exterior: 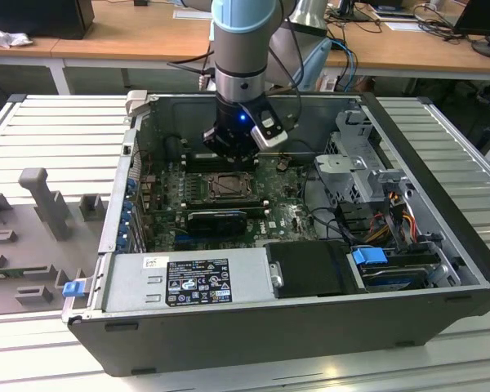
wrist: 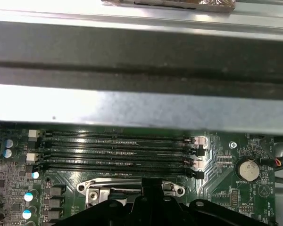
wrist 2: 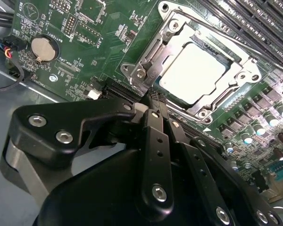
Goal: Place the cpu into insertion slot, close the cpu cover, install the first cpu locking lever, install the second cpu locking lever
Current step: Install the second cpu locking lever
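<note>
The open computer case [exterior: 310,327] lies on its side on a table [exterior: 57,131] of pale ribbed metal slats. At the exterior view's left, a grey moulded tray [exterior: 33,245] with upright pegs and hollows rests on the same slats, just beside the case. A small blue clip [exterior: 72,287], possibly part of the case, sits at its near corner.

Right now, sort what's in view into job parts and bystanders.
Job: pale silvery square cpu; silvery metal-frame cpu cover over it; black gripper, fingers together, beside the socket.
Bystanders: round silver coin battery; long black memory slots; blue drive latch.
</note>
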Controlling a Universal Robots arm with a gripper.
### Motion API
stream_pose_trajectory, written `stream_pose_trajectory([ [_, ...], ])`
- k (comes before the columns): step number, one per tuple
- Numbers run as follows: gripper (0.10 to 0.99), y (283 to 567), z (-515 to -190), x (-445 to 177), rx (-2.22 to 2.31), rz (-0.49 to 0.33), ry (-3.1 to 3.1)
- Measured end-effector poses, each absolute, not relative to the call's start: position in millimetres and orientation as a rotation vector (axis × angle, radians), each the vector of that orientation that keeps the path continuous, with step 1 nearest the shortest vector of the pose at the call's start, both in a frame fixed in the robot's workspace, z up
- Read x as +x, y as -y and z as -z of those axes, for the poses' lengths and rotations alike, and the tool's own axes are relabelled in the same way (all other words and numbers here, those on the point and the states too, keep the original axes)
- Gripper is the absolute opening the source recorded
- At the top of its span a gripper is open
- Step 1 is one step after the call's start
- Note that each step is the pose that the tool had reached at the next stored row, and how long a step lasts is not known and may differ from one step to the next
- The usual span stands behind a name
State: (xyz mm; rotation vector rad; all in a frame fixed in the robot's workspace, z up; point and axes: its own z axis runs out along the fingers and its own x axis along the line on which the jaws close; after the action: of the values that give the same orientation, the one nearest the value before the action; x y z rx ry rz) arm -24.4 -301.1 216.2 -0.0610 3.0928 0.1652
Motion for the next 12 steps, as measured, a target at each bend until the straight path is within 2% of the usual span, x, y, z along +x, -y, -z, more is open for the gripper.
stream_pose_trajectory([
  [12,0.106,308.9,-220.4,-24.4,-0.061,-0.165,-3.093],
])
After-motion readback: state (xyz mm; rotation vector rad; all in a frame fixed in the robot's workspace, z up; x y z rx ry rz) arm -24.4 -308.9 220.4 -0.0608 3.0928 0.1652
